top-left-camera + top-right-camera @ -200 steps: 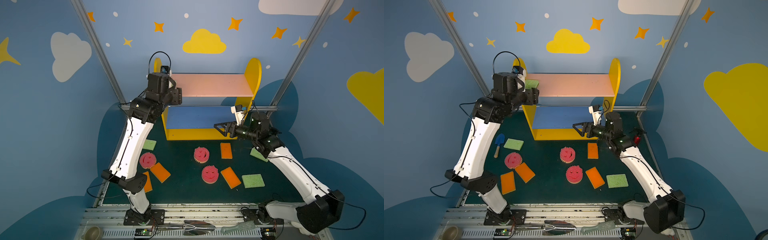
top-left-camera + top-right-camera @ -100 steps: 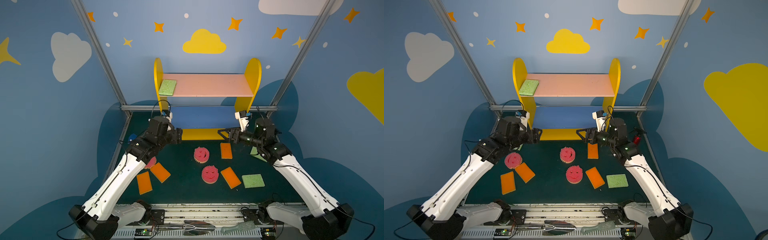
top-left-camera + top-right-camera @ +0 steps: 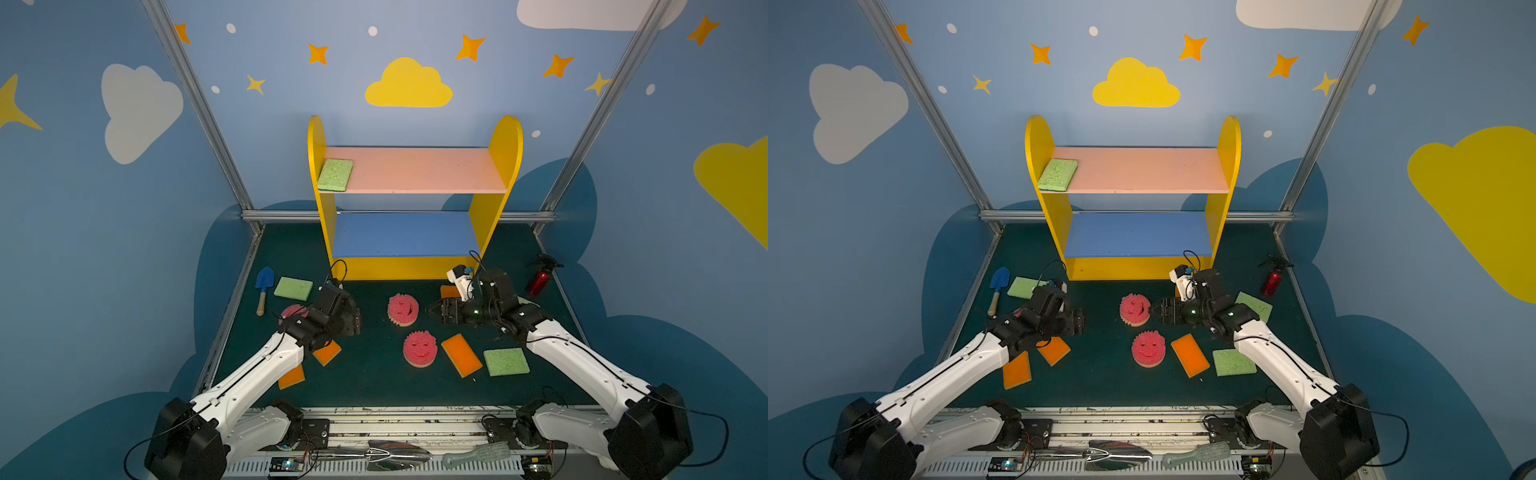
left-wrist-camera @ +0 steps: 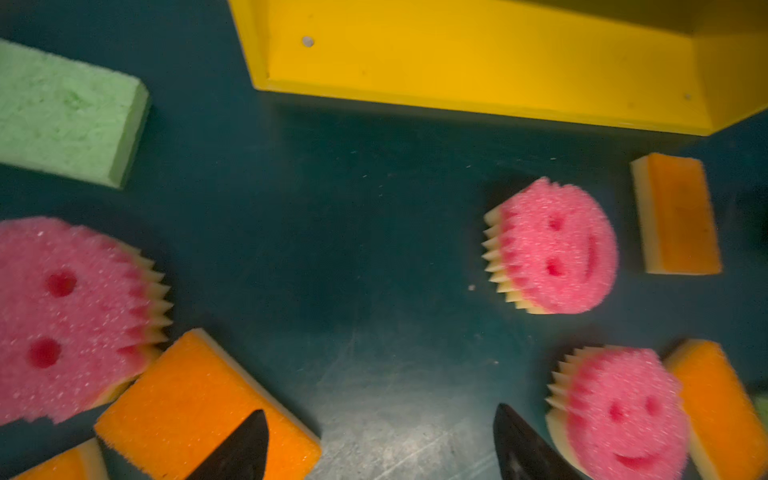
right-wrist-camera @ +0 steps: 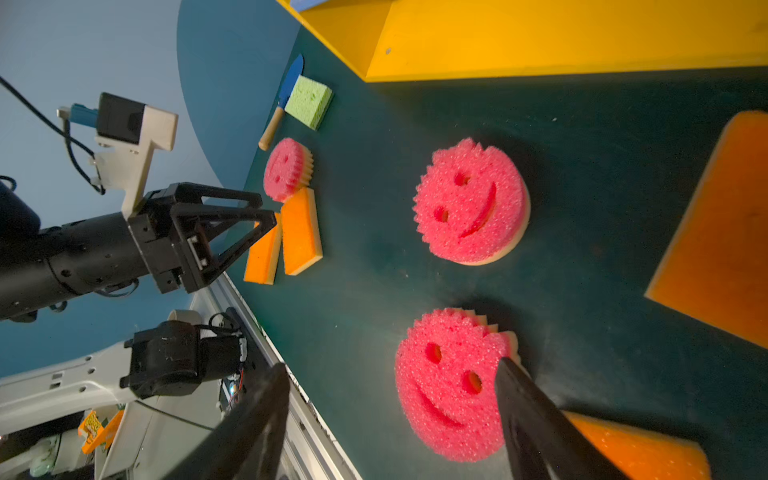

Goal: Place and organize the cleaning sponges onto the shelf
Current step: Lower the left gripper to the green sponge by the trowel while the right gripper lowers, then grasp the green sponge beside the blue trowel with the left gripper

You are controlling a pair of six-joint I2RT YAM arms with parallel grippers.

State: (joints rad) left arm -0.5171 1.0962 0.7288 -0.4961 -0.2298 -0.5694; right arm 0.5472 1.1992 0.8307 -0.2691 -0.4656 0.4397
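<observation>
**Left gripper** point(image 4: 382, 451): the jaws stand wide apart, with only bare table point(image 4: 374, 249) between them. In the left wrist view one fingertip point(image 4: 245, 444) overlaps the left orange sponge point(image 4: 199, 395). There is no contact. In both top views the gripper hangs over the left half of the table, near the left smiley sponge point(image 3: 292, 311), which the arm partly hides.

**Right gripper** point(image 5: 390, 415): the jaws stand wide apart and are clamped on nothing. In the right wrist view the front smiley sponge point(image 5: 449, 386) appears between the fingers. One finger point(image 5: 528, 415) overlaps its rim, but does not touch it. In a top view the gripper points toward the robot's left, just beside the rear smiley sponge point(image 3: 1134, 309).

**Sponges**
- **On the shelf:** the shelved green sponge point(image 3: 335, 175) lies flat on the pink top board point(image 3: 424, 168) of the shelf point(image 3: 504, 141), at its left end beside the side panel.
- **On the table, left:** the left green sponge point(image 3: 293, 288) lies just beside the blue trowel point(image 3: 263, 284). The front-left orange sponge point(image 3: 291, 377) is partly under the left arm.
- **On the table, right:**
  - The rear orange sponge point(image 3: 448, 291) lies near the shelf base, partly hidden by the right wrist.
  - The centre orange sponge point(image 3: 461, 355) lies between the front smiley sponge and the front-right green sponge point(image 3: 506, 361).
  - The rear-right green sponge point(image 3: 1254, 306) lies partly behind the right arm.
</observation>
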